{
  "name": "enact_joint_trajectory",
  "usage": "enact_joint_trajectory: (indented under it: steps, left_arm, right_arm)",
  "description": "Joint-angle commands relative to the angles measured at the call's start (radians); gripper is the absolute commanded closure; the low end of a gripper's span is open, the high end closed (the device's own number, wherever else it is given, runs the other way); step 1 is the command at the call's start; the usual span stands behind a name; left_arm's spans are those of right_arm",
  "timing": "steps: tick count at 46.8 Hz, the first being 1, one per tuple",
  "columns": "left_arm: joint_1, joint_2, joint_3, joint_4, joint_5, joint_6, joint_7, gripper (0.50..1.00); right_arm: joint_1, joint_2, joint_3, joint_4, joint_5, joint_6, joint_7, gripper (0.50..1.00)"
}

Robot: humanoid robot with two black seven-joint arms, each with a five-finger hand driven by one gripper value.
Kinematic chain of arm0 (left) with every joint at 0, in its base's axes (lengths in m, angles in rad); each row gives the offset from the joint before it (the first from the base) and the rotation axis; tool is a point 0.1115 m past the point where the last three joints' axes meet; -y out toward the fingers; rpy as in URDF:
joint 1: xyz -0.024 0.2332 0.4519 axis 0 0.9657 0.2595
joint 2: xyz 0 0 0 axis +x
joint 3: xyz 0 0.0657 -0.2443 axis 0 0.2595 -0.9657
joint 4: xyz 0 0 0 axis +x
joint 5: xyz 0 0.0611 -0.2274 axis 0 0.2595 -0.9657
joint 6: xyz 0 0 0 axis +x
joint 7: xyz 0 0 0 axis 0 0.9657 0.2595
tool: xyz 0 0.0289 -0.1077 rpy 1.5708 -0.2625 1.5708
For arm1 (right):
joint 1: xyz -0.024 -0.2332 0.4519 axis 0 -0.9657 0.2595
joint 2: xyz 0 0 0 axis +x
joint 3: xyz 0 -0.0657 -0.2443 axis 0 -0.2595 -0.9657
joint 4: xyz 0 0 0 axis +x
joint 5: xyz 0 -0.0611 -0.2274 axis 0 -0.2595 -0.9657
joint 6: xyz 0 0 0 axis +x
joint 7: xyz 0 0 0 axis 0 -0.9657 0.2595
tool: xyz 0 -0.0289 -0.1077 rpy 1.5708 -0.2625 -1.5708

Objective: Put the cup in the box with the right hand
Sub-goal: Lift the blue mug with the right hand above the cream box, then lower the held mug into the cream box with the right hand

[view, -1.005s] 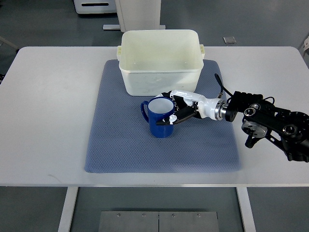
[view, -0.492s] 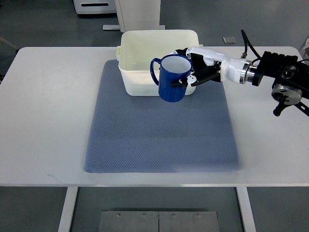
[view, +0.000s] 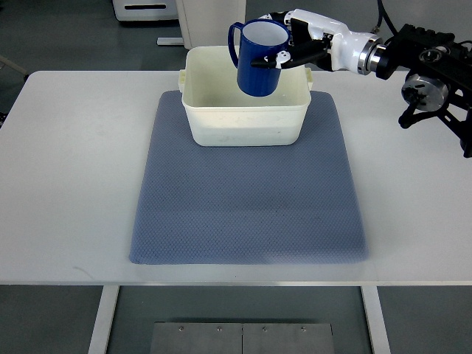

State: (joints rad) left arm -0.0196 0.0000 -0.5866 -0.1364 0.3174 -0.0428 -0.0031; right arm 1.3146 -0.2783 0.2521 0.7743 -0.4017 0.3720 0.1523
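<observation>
Top view, looking steeply down on a white table (view: pixel 74 184). Blue-grey mat (view: pixel 247 210) spread across the centre of the table, reaching from mid-frame down toward the lower centre. Cream plastic box (view: pixel 247 118) standing open-topped on the mat's upper edge, in the upper centre of the frame, with a small lug handle on each short side. Blue cup (view: pixel 258 65) with white interior held above the box, overlapping the box's far rim in the picture, slightly tilted, mouth up and loop handle turned toward the upper left of the frame. Whether the cup touches the box: it does not. Right hand (view: pixel 295 46) in white and black, entering from the upper right, fingers (view: pixel 274 60) wrapped around the cup's right side, grasping it. White forearm and silver wrist collar leading back to black arm links (view: pixel 435 70) at the upper right edge of the frame. Grey floor visible beyond the table at the top of the frame, with a white pedestal (view: pixel 214 21) in the upper centre. Table frame and metal plate (view: pixel 242 338) seen below the table's near edge at the bottom centre.
</observation>
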Motion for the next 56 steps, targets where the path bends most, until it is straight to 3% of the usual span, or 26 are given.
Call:
enact_joint_trajectory:
  steps: [1, 12, 27, 56]
  left_arm:
    - [0.0, 0.0, 0.001, 0.0, 0.0, 0.0, 0.0, 0.5]
    - [0.0, 0.0, 0.001, 0.0, 0.0, 0.0, 0.0, 0.5]
    - [0.0, 0.0, 0.001, 0.0, 0.0, 0.0, 0.0, 0.5]
    - [0.0, 0.0, 0.001, 0.0, 0.0, 0.0, 0.0, 0.5]
  right_arm:
    - [0.005, 0.04, 0.006, -0.058, 0.0, -0.022, -0.008, 1.0]
    - [0.011, 0.137, 0.036, -0.202, 0.001, -0.09, -0.036, 1.0]
    - [-0.006, 0.177, 0.036, -0.224, 0.0, -0.223, -0.088, 1.0]
    - [-0.055, 0.206, 0.029, -0.213, -0.002, -0.231, -0.102, 1.0]
